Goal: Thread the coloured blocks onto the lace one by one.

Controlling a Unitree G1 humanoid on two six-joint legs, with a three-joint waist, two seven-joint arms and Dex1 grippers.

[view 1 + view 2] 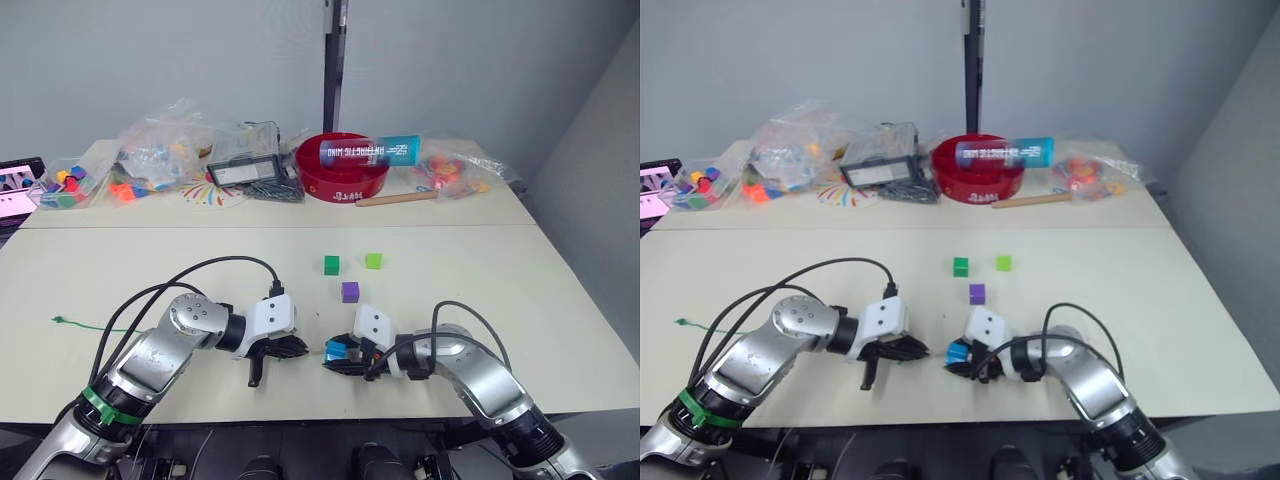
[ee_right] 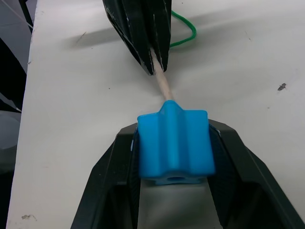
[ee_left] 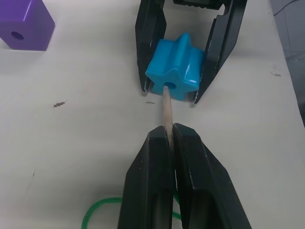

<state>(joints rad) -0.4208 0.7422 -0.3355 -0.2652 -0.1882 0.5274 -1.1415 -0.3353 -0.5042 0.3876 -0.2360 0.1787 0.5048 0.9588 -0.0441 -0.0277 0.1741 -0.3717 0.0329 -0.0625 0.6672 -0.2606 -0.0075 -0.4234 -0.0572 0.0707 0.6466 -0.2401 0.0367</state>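
Observation:
My right gripper (image 2: 174, 131) is shut on a blue block (image 2: 174, 145) with ridged sides, held just above the table near its front edge (image 1: 337, 350). My left gripper (image 3: 170, 131) is shut on the lace's pale stiff tip (image 3: 166, 112), which points into the hole in the block's face. The green lace (image 1: 90, 326) trails left across the table to its knotted end. A dark green block (image 1: 331, 264), a light green block (image 1: 373, 260) and a purple block (image 1: 350, 291) lie just beyond the grippers.
At the table's back stand a red bowl (image 1: 342, 170) with a clear tube across it, a wooden stick (image 1: 396, 199), and plastic bags of toy pieces (image 1: 160, 150). A screen (image 1: 18, 185) sits at the far left.

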